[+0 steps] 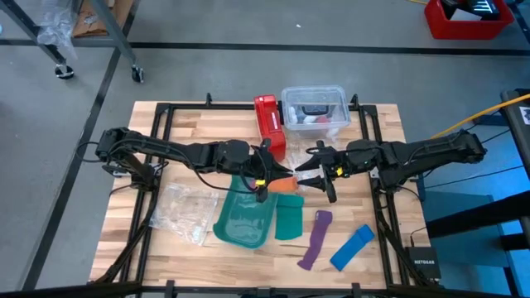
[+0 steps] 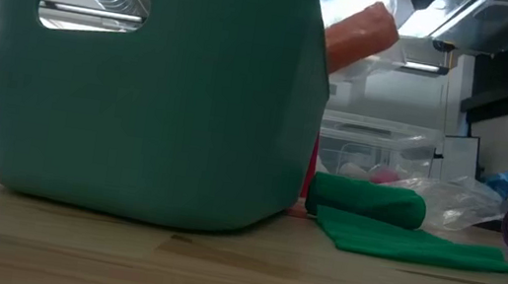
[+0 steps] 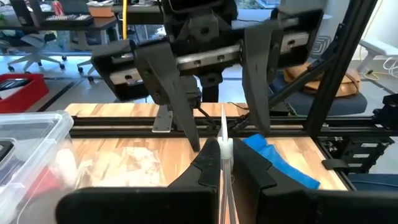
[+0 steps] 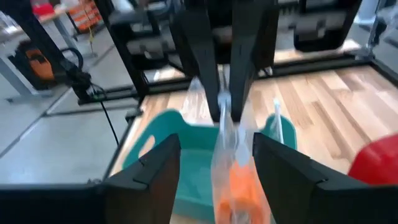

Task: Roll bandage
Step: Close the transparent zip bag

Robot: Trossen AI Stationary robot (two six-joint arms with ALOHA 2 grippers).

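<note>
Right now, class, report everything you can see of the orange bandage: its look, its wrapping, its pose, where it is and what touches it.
The bandage is a small bright orange roll of soft-looking fabric inside a clear plastic wrapper. It hangs in the air over the table between the two arms, beside the teal basket. The left gripper, shut, pinches the wrapper's edge. The right gripper stands open around it; its fingers do not appear to touch it.

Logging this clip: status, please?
Left end effector shut on clear bag holding orange bandage. Right end effector open beside it. Teal bin below.
</note>
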